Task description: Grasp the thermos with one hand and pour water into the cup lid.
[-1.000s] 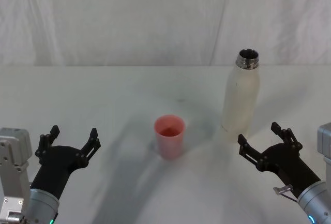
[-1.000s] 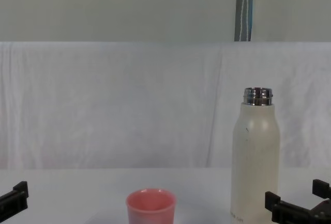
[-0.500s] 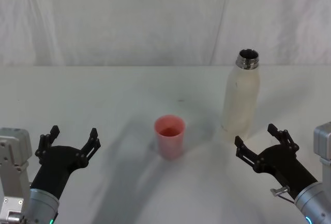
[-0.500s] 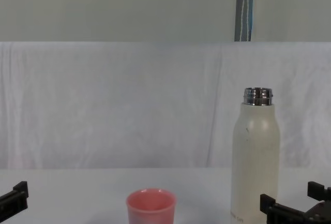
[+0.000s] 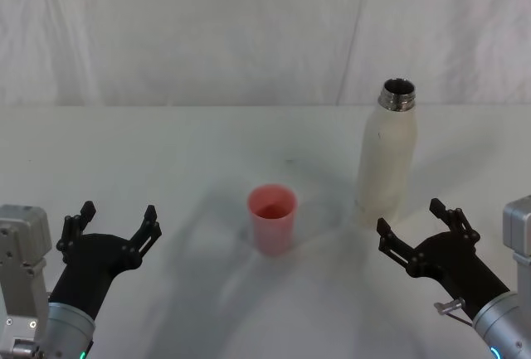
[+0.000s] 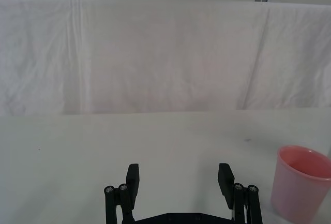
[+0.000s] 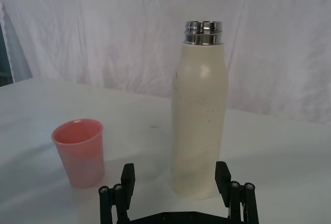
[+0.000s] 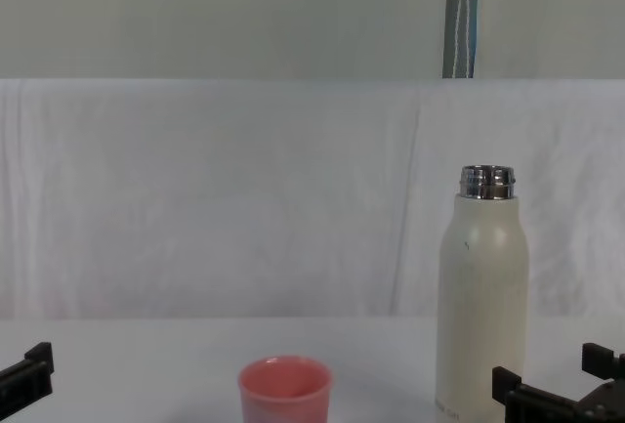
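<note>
The thermos stands upright on the white table, toward the right side and about midway between the front edge and the back edge. Its cap is off and the steel neck is open. The pink cup stands upright near the table centre, to the left of the thermos and apart from it.

The right gripper hovers just in front of the foot of the thermos. Its fingers are spread wide, wider than the bottle body, and hold nothing. The left gripper sits near the front left corner, likewise spread and empty, well apart from the cup.

Handling, as judged:
- The thermos is rigid; the body will not yield under the fingers. Its painted wall looks smooth and may slip.
- It is tall and narrow, so a push near the top could tip it. If filled, it will be heavy.
- Grip the straight cylindrical body around mid-height, below the rounded shoulder. Avoid the tapered shoulder and the threaded neck.
- The cup is light and could slide or topple if knocked.
</note>
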You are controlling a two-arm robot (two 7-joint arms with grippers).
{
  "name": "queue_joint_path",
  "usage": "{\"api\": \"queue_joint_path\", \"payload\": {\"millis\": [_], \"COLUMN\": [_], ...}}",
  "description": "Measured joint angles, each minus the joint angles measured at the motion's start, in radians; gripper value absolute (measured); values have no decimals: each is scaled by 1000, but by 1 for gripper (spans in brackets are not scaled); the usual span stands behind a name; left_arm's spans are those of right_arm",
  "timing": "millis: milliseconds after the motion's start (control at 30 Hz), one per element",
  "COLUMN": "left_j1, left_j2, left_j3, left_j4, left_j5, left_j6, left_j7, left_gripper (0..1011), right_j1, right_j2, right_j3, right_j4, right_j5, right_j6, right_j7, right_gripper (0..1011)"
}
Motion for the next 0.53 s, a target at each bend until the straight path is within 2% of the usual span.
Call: {"api": "queue_joint_path", "payload": {"millis": [533], "left_j1": [0], "left_j2": [0], "left_j3": [0], "left_j4": [0], "left_j5": [0], "left_j6": [0], "left_j7": [0], "left_gripper": [1001], "right_j1": [0], "right_j2": [0], "right_j3": [1], "right_j4": [0], "right_j5": [0], "right_j6": [0], "right_j7": [0], "right_gripper": [1001]}}
